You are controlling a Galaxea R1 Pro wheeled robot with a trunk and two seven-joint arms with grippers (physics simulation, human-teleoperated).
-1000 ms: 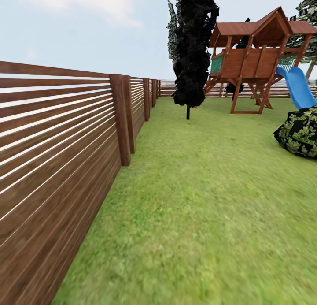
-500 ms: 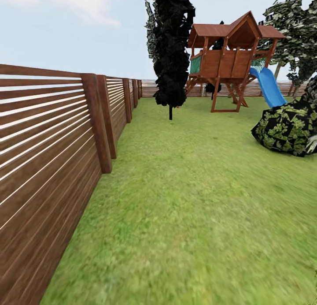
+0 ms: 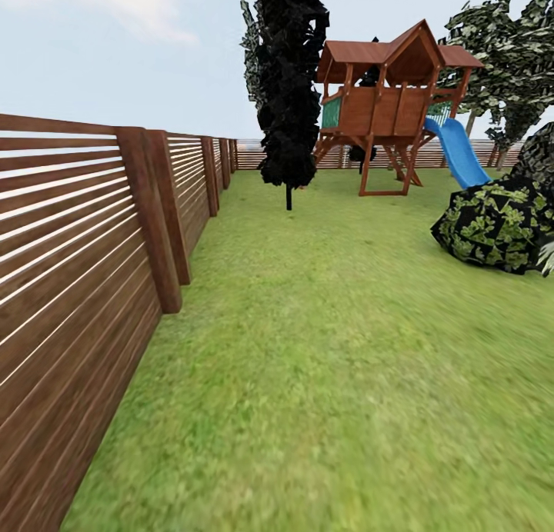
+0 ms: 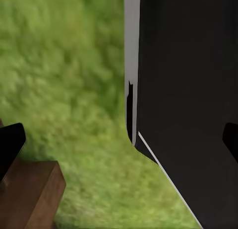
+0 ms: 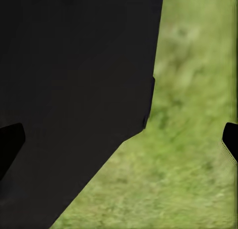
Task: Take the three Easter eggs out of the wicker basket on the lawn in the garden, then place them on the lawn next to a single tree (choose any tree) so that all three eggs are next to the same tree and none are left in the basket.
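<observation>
Robot in transit on the lawn (image 3: 338, 347), slatted fence (image 3: 77, 270) close alongside. Basket & eggs not located yet. Leafy tree (image 3: 508, 55) stands right of the playhouse (image 3: 388, 105), inside the far fence. Both grippers spread wide, empty. Risk: base clipping fence.

Bright, even daylight under a pale sky (image 3: 115, 48); no cast shadows on the lawn (image 3: 331, 347); near grass smeared and soft; the cypress (image 3: 286, 78) renders near-black; both wrist views blurred, with flat dark shapes and fuzzy grass.
</observation>
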